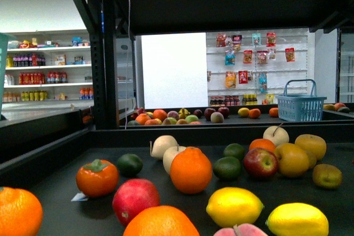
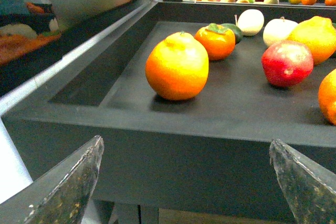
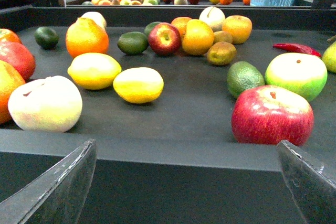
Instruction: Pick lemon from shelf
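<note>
Shelf (image 1: 221, 135): dark lipped deck, fruit scattered across it.

Two lemons are noted near the deck's front edge, right of its middle. The left lemon (image 1: 234, 206) lies slightly further back. The right lemon (image 1: 297, 220) lies just beside it, closer to the front edge, and a narrow gap is seen between them. Neither is touched by a gripper.

Left gripper (image 2: 186, 140): held outside the front edge near the deck's front left corner, jaws spread wide, nothing between them. An orange (image 2: 177, 66) is seen on the deck just beyond it.

Right gripper (image 3: 187, 142): held outside the front edge, toward the right, jaws likewise wide and empty. A red apple (image 3: 272, 115) sits close to the edge there.

A blue basket (image 1: 300, 103) is seen on a farther deck behind.
</note>
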You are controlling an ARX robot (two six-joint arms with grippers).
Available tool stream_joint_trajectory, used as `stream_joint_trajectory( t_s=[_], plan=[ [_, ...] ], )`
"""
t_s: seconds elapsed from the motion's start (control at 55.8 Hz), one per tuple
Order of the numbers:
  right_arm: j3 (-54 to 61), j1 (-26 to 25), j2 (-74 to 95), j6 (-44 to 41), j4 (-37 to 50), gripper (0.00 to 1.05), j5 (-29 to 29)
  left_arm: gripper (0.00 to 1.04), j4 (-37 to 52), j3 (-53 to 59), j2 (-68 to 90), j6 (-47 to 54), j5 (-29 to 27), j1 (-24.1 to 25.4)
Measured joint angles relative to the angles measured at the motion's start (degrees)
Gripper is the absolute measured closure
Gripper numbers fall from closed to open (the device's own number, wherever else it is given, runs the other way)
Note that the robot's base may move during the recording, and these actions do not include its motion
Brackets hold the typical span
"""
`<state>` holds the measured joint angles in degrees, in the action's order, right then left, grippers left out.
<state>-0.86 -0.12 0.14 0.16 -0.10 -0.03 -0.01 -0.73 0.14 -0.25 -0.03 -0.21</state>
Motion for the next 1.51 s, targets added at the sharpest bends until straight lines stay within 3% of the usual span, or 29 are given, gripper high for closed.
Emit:
stream_joint_trajectory(
  t_s=[1.452,1.506],
  plan=[
    [0.0,0.0,0.0,0.0,0.0,0.02,-0.1,0.08,0.0,0.0,0.0,0.0,0.0,0.0],
    [0.0,0.0,0.0,0.0,0.0,0.02,-0.1,0.08,-3.6,-1.1,1.3,-3.5,2.6,0.2]
  ],
)
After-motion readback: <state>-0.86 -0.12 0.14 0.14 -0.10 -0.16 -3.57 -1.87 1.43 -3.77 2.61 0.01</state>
